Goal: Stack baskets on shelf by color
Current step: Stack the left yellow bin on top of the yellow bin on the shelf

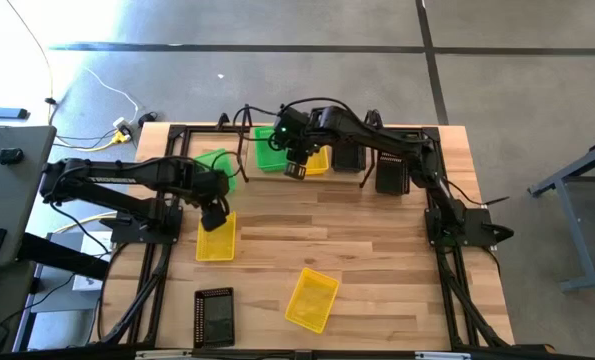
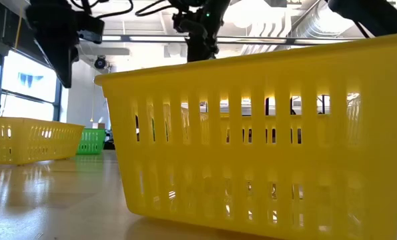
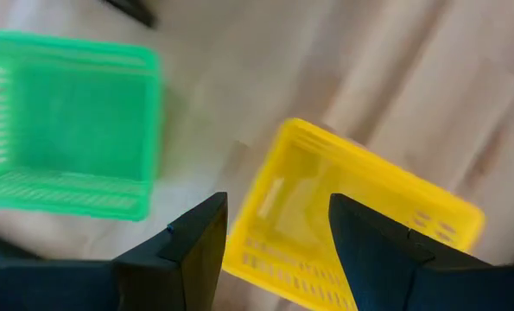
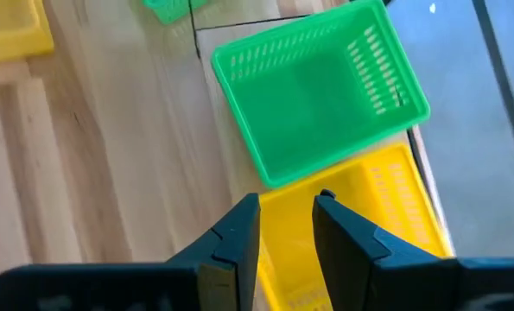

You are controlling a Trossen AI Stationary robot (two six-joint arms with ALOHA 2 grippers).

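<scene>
baskets were scattered, sort only partly done. on the shelf [image 1: 352,168] at the far edge of the worktop [image 1: 377,260]: a green basket [image 1: 271,152], a yellow basket [image 1: 315,160] just beside it, and black baskets [image 1: 349,158] further along toward the right arm's base. a second green basket [image 1: 214,164] sat near the shelf's left end; couldn't tell if it was on the plank or off it. loose on the worktop: a yellow basket [image 1: 216,236] by the left arm, another yellow [image 1: 312,298] near the front, a black one [image 1: 214,317] at front left.

left gripper [image 1: 214,216] hung right above the near yellow basket, jaws apart, nothing held. wrist view showed its fingers [image 3: 192,246] straddling that basket's rim. looked like a pick just starting.

right gripper [image 1: 296,167] hovered over the shelf's yellow basket next to the green one, fingers [image 4: 239,229] slightly apart, empty.

next move as i read it: left drops, closes on one wall of the yellow basket, lifts, carries it to the shelf and nests it in the yellow one. right arm would need to clear that spot first. thin slotted wall, so the grip needs to be square or it'll tilt.
</scene>
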